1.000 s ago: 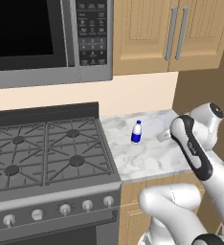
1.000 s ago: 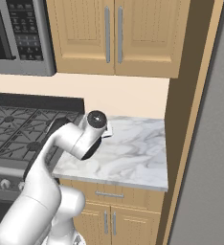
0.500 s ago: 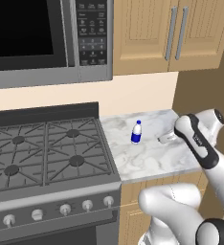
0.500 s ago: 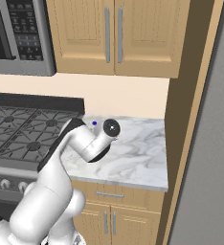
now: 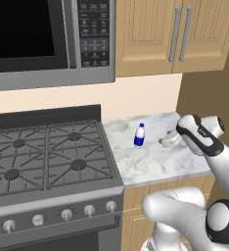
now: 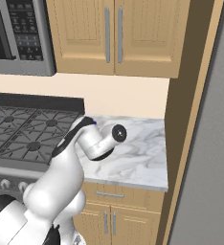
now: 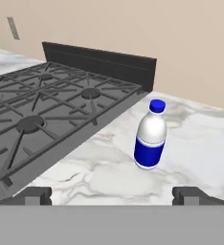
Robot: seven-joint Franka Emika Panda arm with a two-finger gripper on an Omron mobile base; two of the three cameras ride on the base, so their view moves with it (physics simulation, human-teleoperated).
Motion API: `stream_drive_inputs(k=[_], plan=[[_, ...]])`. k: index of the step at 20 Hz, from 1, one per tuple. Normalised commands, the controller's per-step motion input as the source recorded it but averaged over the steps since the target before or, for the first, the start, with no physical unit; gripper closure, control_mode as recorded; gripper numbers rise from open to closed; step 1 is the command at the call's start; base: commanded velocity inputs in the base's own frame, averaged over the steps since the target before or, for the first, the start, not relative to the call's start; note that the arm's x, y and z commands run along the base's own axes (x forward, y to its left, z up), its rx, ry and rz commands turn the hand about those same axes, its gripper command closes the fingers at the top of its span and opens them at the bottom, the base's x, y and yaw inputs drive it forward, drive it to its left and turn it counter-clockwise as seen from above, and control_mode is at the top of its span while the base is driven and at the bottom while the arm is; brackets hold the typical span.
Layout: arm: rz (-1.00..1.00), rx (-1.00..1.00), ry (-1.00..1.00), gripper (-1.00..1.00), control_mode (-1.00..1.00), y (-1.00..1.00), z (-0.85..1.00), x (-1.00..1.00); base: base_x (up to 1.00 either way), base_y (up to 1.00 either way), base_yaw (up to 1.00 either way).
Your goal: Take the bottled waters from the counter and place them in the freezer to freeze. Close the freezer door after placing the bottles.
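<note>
A small bottle with a dark blue label (image 7: 151, 136) stands upright on the marbled counter (image 5: 150, 162), its blue cap on; its upper body is whitish and clouded, so whether it holds water cannot be told. In the left base view the same bottle (image 5: 140, 136) sits toward the stove side of the counter, near the edge of the black gas stove (image 5: 43, 157) but not touching it. Just to the right of it over the stone is the arm's own pale greyish gripper (image 5: 170, 139), partly hidden behind the arm's wrist; no second bottle can be seen. The gripper (image 7: 113, 195) hangs low over the counter, facing the labelled bottle from the side away from the stove, its two dark tips spread wide apart with nothing between them; the bottle stands ahead of the tips, between their lines, and apart from them. In the right base view the white arm (image 6: 92, 143) leans over the counter in front of the bottle. A microwave (image 5: 48, 39) and wooden wall cabinets (image 5: 180, 34) hang above, doors shut, and a tall brown wooden panel (image 6: 209, 158) borders the counter's right end
</note>
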Motion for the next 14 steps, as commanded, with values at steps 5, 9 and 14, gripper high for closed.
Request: stream_drive_inputs(k=[5, 9, 14], plan=[[0.02, 0.00, -0.04, -1.00, -1.00, 0.00, -0.08, 0.19, 0.00, 0.00, 0.00], [0.00, 0.00, 0.00, -1.00, -1.00, 0.00, 0.00, 0.03, 0.00, 0.00, 0.00], [0.00, 0.00, -0.11, -1.00, -1.00, -0.02, -0.16, 0.21, 0.00, 0.00, 0.00]])
